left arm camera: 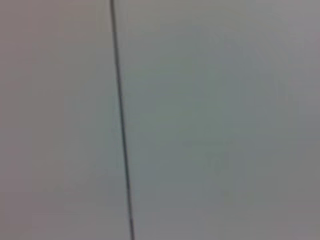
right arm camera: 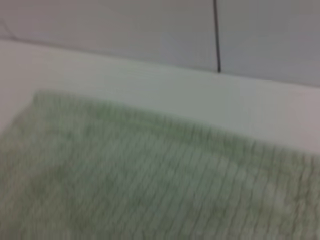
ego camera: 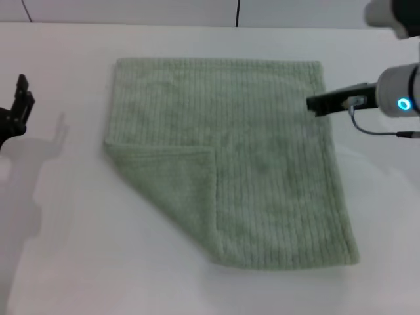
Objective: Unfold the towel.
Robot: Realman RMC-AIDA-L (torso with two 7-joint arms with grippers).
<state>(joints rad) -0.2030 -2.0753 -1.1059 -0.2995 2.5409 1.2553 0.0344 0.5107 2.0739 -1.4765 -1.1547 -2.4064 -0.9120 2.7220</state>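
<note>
The pale green ribbed towel (ego camera: pixel 262 157) lies spread flat on the white table (ego camera: pixel 65 249). Its near left corner (ego camera: pixel 174 177) is folded over onto the cloth as a triangular flap. My right gripper (ego camera: pixel 314 105) reaches in from the right and sits at the towel's right edge, near the far right corner. The right wrist view shows the towel (right arm camera: pixel 140 185) close up, with its far hem and the table behind it. My left gripper (ego camera: pixel 21 105) is at the far left of the table, well away from the towel.
A pale wall with a dark vertical seam (ego camera: pixel 237 13) stands behind the table. The left wrist view shows only a pale surface with a dark line (left arm camera: pixel 120 120). Bare table surrounds the towel on all sides.
</note>
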